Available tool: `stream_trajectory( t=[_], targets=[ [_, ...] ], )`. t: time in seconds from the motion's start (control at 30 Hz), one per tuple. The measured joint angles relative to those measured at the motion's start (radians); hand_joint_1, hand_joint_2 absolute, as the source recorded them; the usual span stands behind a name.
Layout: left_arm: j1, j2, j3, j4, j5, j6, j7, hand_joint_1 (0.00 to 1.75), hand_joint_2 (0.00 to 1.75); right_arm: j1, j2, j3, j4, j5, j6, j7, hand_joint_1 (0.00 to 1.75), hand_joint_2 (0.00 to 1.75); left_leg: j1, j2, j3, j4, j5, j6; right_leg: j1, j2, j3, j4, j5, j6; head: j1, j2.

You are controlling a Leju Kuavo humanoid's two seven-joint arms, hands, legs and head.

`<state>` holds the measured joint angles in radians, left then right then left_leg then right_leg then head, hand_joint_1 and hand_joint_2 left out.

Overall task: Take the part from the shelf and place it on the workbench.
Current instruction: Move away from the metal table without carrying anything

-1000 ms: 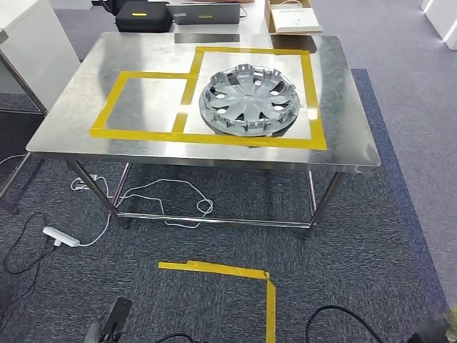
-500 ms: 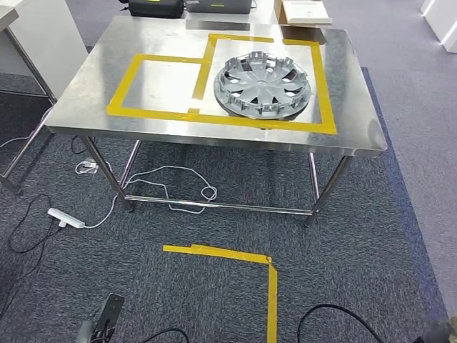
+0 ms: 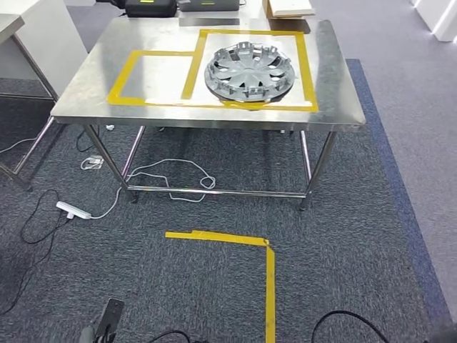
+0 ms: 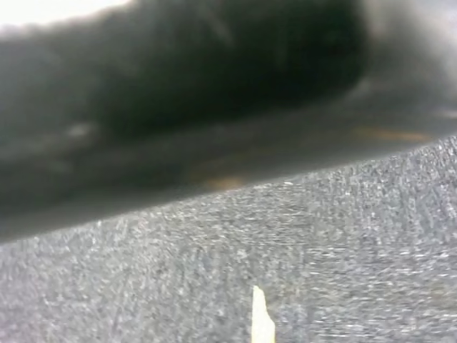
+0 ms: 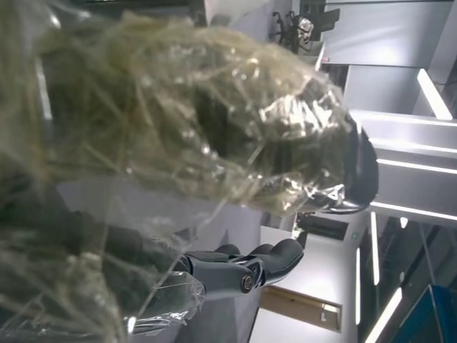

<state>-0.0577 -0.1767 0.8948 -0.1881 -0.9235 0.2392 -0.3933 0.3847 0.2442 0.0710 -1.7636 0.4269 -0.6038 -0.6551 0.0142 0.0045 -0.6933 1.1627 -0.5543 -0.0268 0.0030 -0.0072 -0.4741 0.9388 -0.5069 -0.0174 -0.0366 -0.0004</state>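
Observation:
A dark shape wrapped in crinkled clear plastic (image 5: 205, 121) looms close in the right wrist view. It is my right hand (image 5: 243, 270), holding nothing, with grey fingers showing beneath the wrap. The steel workbench (image 3: 91, 89) stands ahead in the head view, marked with two yellow tape frames (image 3: 153, 100). A silver hubcap (image 3: 249, 70) lies in the right-hand frame; the left-hand frame is bare. My left hand (image 3: 106, 320) hangs low at the picture's bottom left, over the carpet, and how its fingers lie is unclear.
A yellow tape corner (image 3: 268, 286) marks the carpet before the bench. A white power strip (image 3: 73, 210) and cables (image 3: 172, 179) lie under and left of it. Black cases (image 3: 151, 7) and a cardboard box (image 3: 285, 7) sit beyond the bench, with a white table (image 3: 32, 36) at left.
The whole head view has shifted: the bench and floor tape now sit higher in the picture. The hubcap stays in its frame. The plastic at the bottom right edge has slipped mostly out of the picture.

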Motion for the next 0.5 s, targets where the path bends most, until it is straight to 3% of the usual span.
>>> stream_trajectory(
  t=[0.03,0.07,0.1,0.17,0.23,0.27,0.3,0.37,0.4,0.43,0.5],
  targets=[
    [-0.001,0.000,0.002,0.000,0.000,0.000,0.000,0.00,0.00,0.001,0.005,-0.009,0.003,-0.002,0.008,-0.002,0.00,0.00,0.000,0.000,-0.003,0.063,-0.028,-0.002,0.001,-0.001,-0.016,0.004,0.013,0.000,-0.001,0.000],
    [-0.001,0.001,0.004,0.000,0.001,0.000,0.000,0.00,0.00,0.002,0.011,-0.020,0.006,-0.005,0.018,-0.006,0.00,0.00,0.000,0.000,0.002,0.107,-0.027,-0.003,0.002,-0.001,-0.036,0.010,0.026,0.000,-0.001,0.000],
    [-0.002,0.001,0.006,0.000,0.001,0.000,0.000,0.00,0.00,0.004,0.018,-0.033,0.009,-0.008,0.029,-0.010,0.00,0.00,0.000,0.000,0.018,0.125,-0.004,-0.003,0.003,-0.002,-0.057,0.019,0.038,0.001,-0.001,0.000],
    [-0.003,0.002,0.008,0.000,0.001,0.001,-0.001,0.00,0.00,0.007,0.034,-0.062,0.016,-0.011,0.052,-0.021,0.00,0.00,0.000,-0.001,0.099,0.060,0.048,0.003,0.003,-0.001,-0.101,0.041,0.057,0.007,-0.002,0.000],
    [-0.005,0.001,0.012,0.000,0.001,0.002,-0.001,0.00,0.00,0.010,0.049,-0.091,0.023,-0.013,0.073,-0.029,0.00,0.00,-0.003,-0.002,0.210,-0.087,0.029,0.011,0.005,-0.001,-0.133,0.063,0.072,0.016,-0.002,0.000],
    [-0.006,0.001,0.014,0.000,0.002,0.002,-0.001,0.00,0.00,0.010,0.057,-0.105,0.026,-0.013,0.084,-0.033,0.00,0.00,-0.005,-0.002,0.243,-0.141,0.010,0.015,0.006,-0.002,-0.142,0.069,0.080,0.021,-0.003,0.000],
    [-0.007,0.000,0.017,0.000,0.002,0.003,-0.002,0.00,0.00,0.011,0.064,-0.119,0.029,-0.014,0.095,-0.036,0.00,0.00,-0.008,-0.003,0.257,-0.172,-0.002,0.020,0.006,-0.003,-0.148,0.072,0.090,0.026,-0.002,0.000],
    [-0.005,-0.003,0.023,0.000,0.003,0.004,-0.002,0.00,0.00,0.014,0.075,-0.150,0.037,-0.018,0.115,-0.040,0.00,0.00,-0.010,0.000,0.239,-0.180,0.013,0.034,0.003,-0.002,-0.160,0.070,0.102,0.036,-0.003,0.000],
    [-0.004,-0.004,0.027,0.000,0.004,0.005,-0.002,0.00,0.00,0.016,0.079,-0.166,0.043,-0.022,0.123,-0.040,0.00,0.00,-0.008,0.002,0.224,-0.181,0.025,0.043,0.002,0.001,-0.169,0.080,0.083,0.041,-0.002,0.000],
    [-0.004,-0.006,0.030,-0.001,0.004,0.006,-0.002,0.00,0.00,0.017,0.081,-0.180,0.049,-0.026,0.130,-0.041,0.00,0.00,-0.006,0.005,0.207,-0.183,0.039,0.050,0.000,0.003,-0.183,0.107,0.045,0.047,0.000,0.000],
    [-0.004,-0.006,0.035,-0.001,0.004,0.006,-0.004,0.00,0.00,0.017,0.084,-0.209,0.066,-0.034,0.147,-0.041,0.00,0.00,-0.006,0.007,0.172,-0.183,0.064,0.058,-0.004,0.005,-0.208,0.213,-0.061,0.058,0.003,0.000]
  ],
)
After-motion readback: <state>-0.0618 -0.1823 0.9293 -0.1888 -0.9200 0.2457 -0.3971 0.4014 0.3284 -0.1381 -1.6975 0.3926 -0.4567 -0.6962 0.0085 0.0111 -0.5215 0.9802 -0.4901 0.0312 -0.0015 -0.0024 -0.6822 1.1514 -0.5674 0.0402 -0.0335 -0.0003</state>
